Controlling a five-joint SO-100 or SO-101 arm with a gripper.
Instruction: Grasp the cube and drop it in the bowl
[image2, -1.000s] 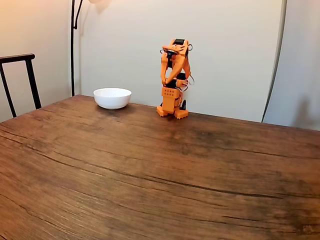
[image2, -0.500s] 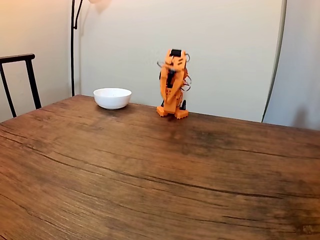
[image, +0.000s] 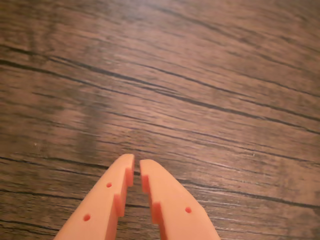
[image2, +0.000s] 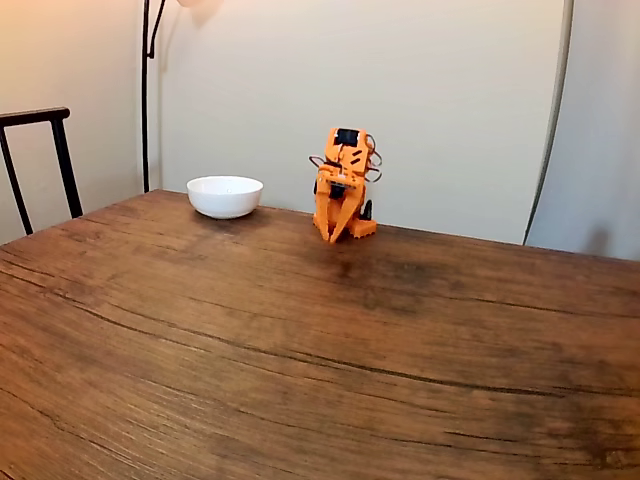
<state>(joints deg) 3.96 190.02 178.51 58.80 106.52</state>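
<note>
**Arm folded low, no cube under the gripper**

While the orange arm crouches near its base at the far edge of the table, the gripper points down at bare wood, its two fingers nearly touching with only a thin slit between them and nothing held. No blue cube is visible ahead of the fingertips or anywhere on the wood, so its place relative to the gripper cannot be told. Judging by the task, it should be light, rigid and smooth-faced, best pinched across two opposite flat faces. The white bowl sits well to the gripper's side, left in the fixed view, and looks glossy and breakable.
</note>
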